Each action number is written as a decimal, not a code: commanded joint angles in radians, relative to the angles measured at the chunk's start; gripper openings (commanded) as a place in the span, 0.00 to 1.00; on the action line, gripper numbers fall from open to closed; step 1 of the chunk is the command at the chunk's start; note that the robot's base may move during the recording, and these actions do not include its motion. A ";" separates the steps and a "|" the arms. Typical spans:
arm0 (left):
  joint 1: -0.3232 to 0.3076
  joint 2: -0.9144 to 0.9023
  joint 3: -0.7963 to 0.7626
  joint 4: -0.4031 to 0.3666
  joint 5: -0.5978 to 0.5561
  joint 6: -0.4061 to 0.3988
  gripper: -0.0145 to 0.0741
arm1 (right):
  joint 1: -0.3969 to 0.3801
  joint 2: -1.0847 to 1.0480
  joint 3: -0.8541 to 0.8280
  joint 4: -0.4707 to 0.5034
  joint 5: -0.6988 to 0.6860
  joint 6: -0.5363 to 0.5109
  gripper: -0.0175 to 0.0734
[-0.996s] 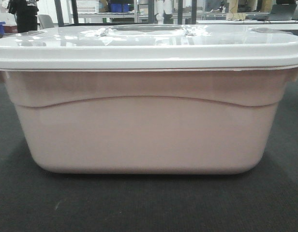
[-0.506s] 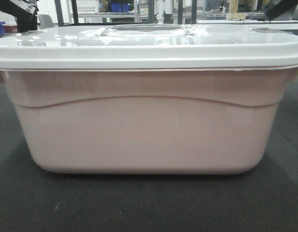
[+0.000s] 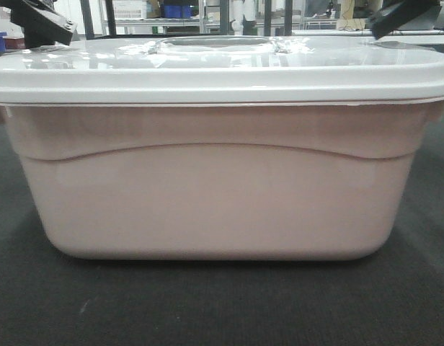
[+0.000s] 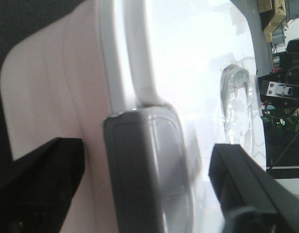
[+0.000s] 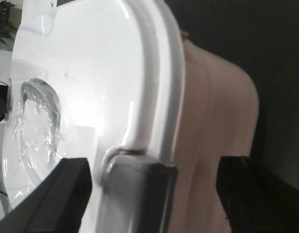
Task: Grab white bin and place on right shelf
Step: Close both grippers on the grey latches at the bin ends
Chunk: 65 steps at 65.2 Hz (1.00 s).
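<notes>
**A big smooth tub, to be lifted from its two ends**

The white bin (image 3: 215, 194) stands upright on the dark carpeted surface (image 3: 222, 310) and fills almost the whole front view. Its lid (image 3: 222, 68) is on. I cannot pick out the right shelf with certainty in these pictures.

The left gripper (image 4: 144, 148) is at the left end of the bin with its fingers spread wide. One finger is on the side of the wall and the other over the lid, and the grey clasp (image 4: 149, 204) lies between them. The right gripper (image 5: 154, 165) is spread in the same way around the clasp (image 5: 135, 204) of the right end. Neither seems to press on the plastic yet, though the wrist views are too close to be sure.

I judge the body stiff enough to keep its shape when squeezed from both ends. The walls are not see-through, so its weight is unknown. The lid is glossy and probably slippery. The walls lean inward toward the bottom, so a grip on the bare wall may slide.

The better hold is at each end, under the projecting lid rim, where the fingers can hook. The clasps need care, because a pinch there may unclip the lid. Both arms should rise together, or the bin will tilt.
</notes>
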 commanded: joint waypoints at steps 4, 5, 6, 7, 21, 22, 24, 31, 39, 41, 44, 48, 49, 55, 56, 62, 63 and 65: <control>-0.008 -0.031 -0.021 -0.109 0.078 0.011 0.65 | 0.036 -0.031 -0.025 0.082 0.142 -0.018 0.88; -0.008 -0.031 -0.021 -0.111 0.078 0.011 0.65 | 0.039 -0.031 -0.025 0.082 0.142 -0.018 0.88; -0.008 -0.031 -0.021 -0.111 0.078 0.011 0.65 | 0.040 -0.031 -0.025 0.082 0.142 -0.018 0.88; -0.008 -0.031 -0.021 -0.111 0.076 0.011 0.65 | 0.043 -0.031 -0.025 0.082 0.142 -0.018 0.88; -0.008 -0.031 -0.021 -0.101 0.080 0.011 0.65 | 0.049 -0.031 -0.025 0.074 0.142 -0.018 0.88; -0.008 -0.031 -0.021 -0.098 0.080 0.011 0.65 | 0.049 -0.031 -0.025 0.073 0.142 -0.018 0.88; -0.008 -0.031 -0.021 -0.094 0.085 0.011 0.65 | 0.049 -0.031 -0.025 0.070 0.142 -0.015 0.88; -0.008 -0.031 -0.021 -0.088 0.091 0.011 0.65 | 0.049 -0.031 -0.025 0.067 0.142 -0.012 0.88; -0.008 -0.031 -0.021 -0.057 0.091 0.011 0.65 | 0.049 -0.031 -0.025 0.064 0.142 -0.007 0.88; -0.008 -0.031 -0.021 -0.045 0.091 0.009 0.65 | 0.049 -0.031 -0.025 0.064 0.142 -0.007 0.88; -0.008 -0.031 -0.021 -0.041 0.091 0.006 0.65 | 0.049 -0.031 -0.025 0.064 0.142 -0.007 0.88; -0.008 -0.031 -0.021 -0.041 0.091 0.006 0.65 | 0.049 -0.031 -0.025 0.055 0.142 -0.006 0.88; -0.008 -0.031 -0.021 -0.041 0.091 0.006 0.65 | 0.049 -0.031 -0.025 0.052 0.142 -0.006 0.88; -0.008 -0.031 -0.021 -0.041 0.091 0.005 0.65 | 0.049 -0.031 -0.025 0.017 0.142 0.008 0.88; -0.008 -0.031 -0.021 -0.041 0.091 0.005 0.65 | 0.049 -0.031 -0.025 0.011 0.142 0.011 0.88; -0.008 -0.031 -0.021 -0.041 0.091 0.005 0.65 | 0.047 -0.031 -0.025 0.000 0.143 0.026 0.88; -0.008 -0.031 -0.021 -0.041 0.091 0.005 0.65 | 0.047 -0.031 -0.025 0.002 0.143 0.027 0.88; -0.008 -0.031 -0.021 -0.041 0.091 0.005 0.64 | 0.047 -0.033 -0.025 0.002 0.143 0.027 0.88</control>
